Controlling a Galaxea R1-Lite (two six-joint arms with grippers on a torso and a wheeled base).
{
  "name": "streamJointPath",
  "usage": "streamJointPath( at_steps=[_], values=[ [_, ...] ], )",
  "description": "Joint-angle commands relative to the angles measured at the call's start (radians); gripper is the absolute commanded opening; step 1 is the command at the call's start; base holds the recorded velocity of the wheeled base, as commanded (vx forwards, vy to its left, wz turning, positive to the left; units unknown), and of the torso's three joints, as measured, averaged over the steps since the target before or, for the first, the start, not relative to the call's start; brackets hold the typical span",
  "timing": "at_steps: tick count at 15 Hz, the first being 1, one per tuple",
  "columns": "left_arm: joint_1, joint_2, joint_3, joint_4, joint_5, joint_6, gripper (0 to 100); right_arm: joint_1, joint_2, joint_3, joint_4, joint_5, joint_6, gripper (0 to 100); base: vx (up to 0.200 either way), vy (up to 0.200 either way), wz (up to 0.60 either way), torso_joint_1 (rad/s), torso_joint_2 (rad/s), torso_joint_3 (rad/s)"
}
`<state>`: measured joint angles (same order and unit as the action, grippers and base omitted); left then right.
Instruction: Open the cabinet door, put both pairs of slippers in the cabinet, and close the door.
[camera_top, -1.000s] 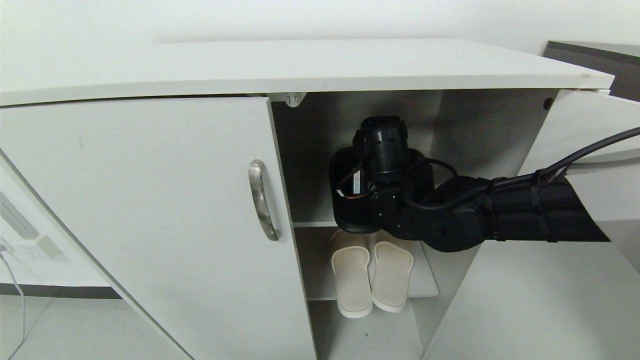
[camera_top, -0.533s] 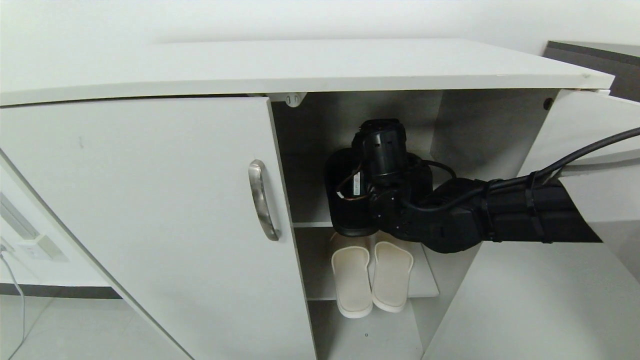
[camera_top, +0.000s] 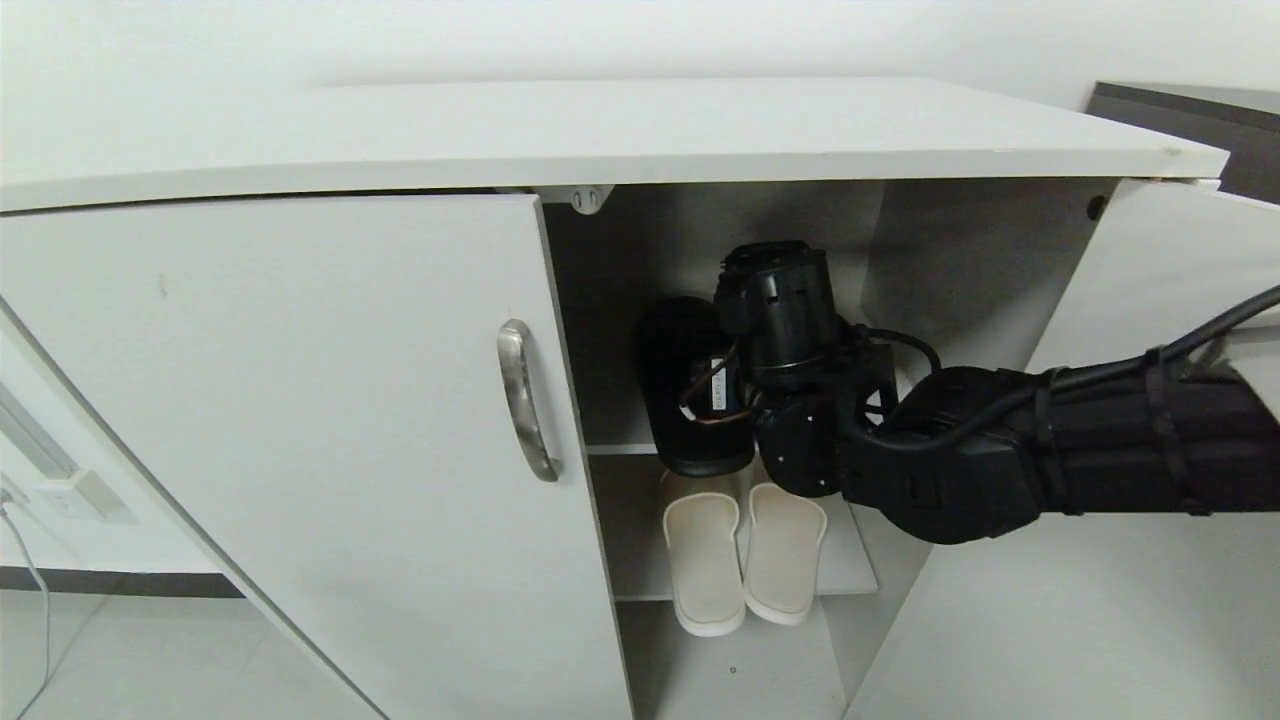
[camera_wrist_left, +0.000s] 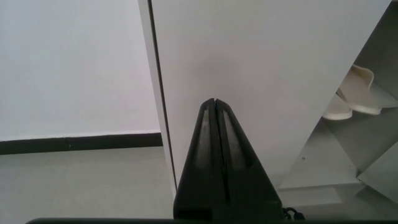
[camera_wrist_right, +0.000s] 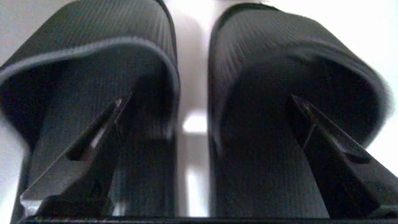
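A white cabinet (camera_top: 600, 130) is seen from the head view with its left door (camera_top: 280, 420) closed and its right door (camera_top: 1150, 260) swung open. Black slippers (camera_top: 690, 400) are set on the upper shelf (camera_top: 620, 449), half hidden by the right arm; white slippers (camera_top: 742, 555) lie on the lower shelf (camera_top: 855, 565). The right wrist view reveals the right gripper (camera_wrist_right: 208, 102) spread wide, one finger over each black slipper, nothing clamped. In the left wrist view the left gripper (camera_wrist_left: 214, 106) is shown clenched and empty before the closed door

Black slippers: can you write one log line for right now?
black slippers on upper shelf | white slippers on lower shelf | right claw open at black slippers | left claw shut | right door open
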<state>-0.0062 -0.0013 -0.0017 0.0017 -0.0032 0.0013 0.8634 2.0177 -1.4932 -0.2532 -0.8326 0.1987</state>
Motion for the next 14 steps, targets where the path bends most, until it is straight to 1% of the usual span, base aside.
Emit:
streamJointPath(
  at_steps=[1,5,6,7,8,10,11,14],
  values=[
    [0.000,0.001,0.000,0.000,0.000,0.000,0,0.032,-0.088,0.073,-0.003,-0.002,0.001,100,0.000,0.000,0.00,0.000,0.00,0.000],
    [0.000,0.001,0.000,0.000,0.000,0.000,0,0.077,-0.191,0.199,-0.005,0.000,0.013,100,0.000,0.000,0.00,0.000,0.00,0.000],
    [0.000,0.001,0.000,0.000,0.000,0.000,0,0.112,-0.254,0.277,-0.014,0.013,0.036,100,0.000,0.000,0.00,0.000,0.00,0.000],
    [0.000,0.001,0.000,0.000,0.000,0.000,0,0.143,-0.310,0.355,-0.028,0.043,0.048,100,0.000,0.000,0.00,0.000,0.00,0.000],
    [0.000,0.001,0.000,0.000,0.000,0.000,0,0.172,-0.373,0.436,-0.061,0.093,0.050,100,0.000,0.000,0.00,0.000,0.00,0.000],
    [0.000,0.001,0.000,0.000,0.000,0.000,0,0.201,-0.458,0.570,-0.138,0.170,0.044,100,0.000,0.000,0.00,0.000,0.00,0.000],
    [0.000,0.001,0.000,0.000,0.000,0.000,0,0.212,-0.478,0.608,-0.159,0.182,0.038,0,0.000,0.000,0.00,0.000,0.00,0.000],
    [0.000,0.001,0.000,0.000,0.000,-0.001,0,0.224,-0.467,0.613,-0.166,0.179,0.028,0,0.000,0.000,0.00,0.000,0.00,0.000]
  ],
)
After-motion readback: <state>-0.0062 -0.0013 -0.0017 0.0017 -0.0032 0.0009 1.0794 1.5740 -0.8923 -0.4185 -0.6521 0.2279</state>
